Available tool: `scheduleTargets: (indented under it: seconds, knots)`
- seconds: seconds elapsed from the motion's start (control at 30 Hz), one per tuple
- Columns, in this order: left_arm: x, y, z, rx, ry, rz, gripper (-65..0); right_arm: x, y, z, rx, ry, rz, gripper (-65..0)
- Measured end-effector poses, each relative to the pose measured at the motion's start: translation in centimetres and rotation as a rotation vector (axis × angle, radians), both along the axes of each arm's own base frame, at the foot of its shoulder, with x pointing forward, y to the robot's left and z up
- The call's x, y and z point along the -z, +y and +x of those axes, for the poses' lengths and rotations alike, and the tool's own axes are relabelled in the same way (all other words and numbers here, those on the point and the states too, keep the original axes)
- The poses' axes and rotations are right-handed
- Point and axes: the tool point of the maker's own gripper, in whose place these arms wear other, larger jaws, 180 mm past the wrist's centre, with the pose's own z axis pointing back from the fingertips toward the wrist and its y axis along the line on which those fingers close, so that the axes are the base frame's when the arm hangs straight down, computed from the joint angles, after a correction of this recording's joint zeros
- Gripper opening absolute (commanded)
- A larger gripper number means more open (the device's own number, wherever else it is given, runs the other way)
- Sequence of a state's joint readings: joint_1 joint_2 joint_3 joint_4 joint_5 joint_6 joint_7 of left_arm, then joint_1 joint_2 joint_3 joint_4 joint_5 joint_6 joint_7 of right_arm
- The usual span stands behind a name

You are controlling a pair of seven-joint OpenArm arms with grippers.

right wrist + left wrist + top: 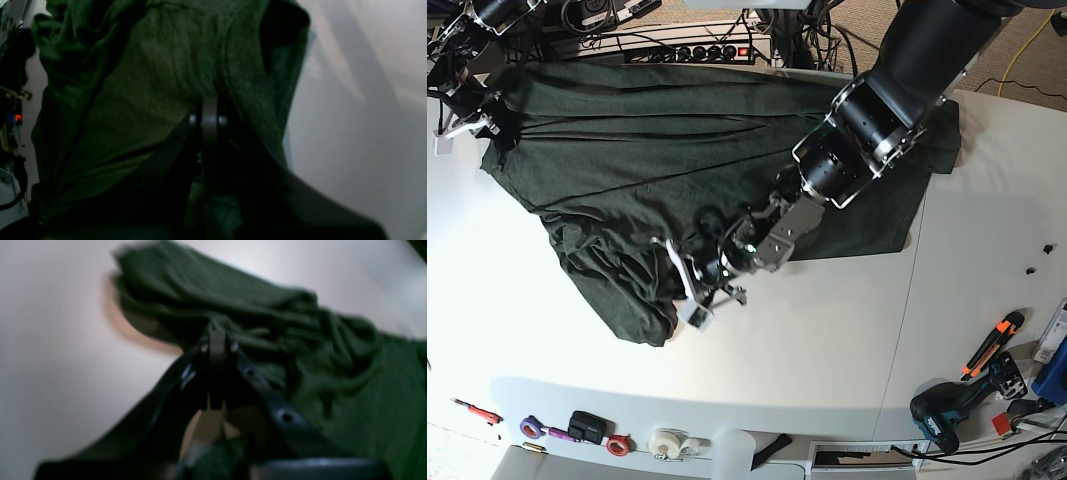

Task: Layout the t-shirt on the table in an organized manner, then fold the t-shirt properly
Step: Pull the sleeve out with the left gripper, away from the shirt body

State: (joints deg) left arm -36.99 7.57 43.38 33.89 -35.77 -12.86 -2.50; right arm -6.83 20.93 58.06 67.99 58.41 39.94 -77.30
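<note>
The dark green t-shirt [657, 150] lies spread over the far half of the white table [827, 340], bunched into folds at its near left. My left gripper [690, 287] is shut on a bunched edge of the t-shirt; the left wrist view shows its jaws [217, 340] pinched together on the cloth [267, 316] above the table [50, 340]. My right gripper [489, 125] is at the far left corner, shut on the t-shirt's edge. In the right wrist view its jaws [209, 110] are closed in the cloth [160, 66], with table [360, 116] to the right.
Tape rolls [665, 442] and small tools [587, 427] lie along the near edge. A drill [947, 415] and an orange-handled tool [992, 342] lie at the near right. A power strip [697, 50] and cables are behind the table.
</note>
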Motion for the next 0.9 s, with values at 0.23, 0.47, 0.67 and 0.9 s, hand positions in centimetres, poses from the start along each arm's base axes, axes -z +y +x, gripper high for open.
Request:
scheduleTargets:
  seconds: [0.23, 0.47, 0.67, 0.9]
  knots:
    - [-1.3, 0.9, 2.1, -0.033, -0.059, 0.055, -65.0, 0.0, 0.0, 0.0, 0.000, 0.000, 0.000, -65.0]
    - [-4.0, 1.1, 4.5, -0.021, -0.152, 0.117, -65.0, 0.0, 0.0, 0.0, 0.000, 0.001, 0.000, -65.0]
    - [-5.4, 2.0, 5.9, -0.025, -0.186, 0.137, -65.0, 0.0, 0.0, 0.0, 0.000, 0.000, 0.000, -65.0]
    - [-3.2, 9.2, 8.1, -0.113, -0.180, 0.239, -65.0, 0.0, 0.0, 0.0, 0.002, -0.002, 0.000, -65.0]
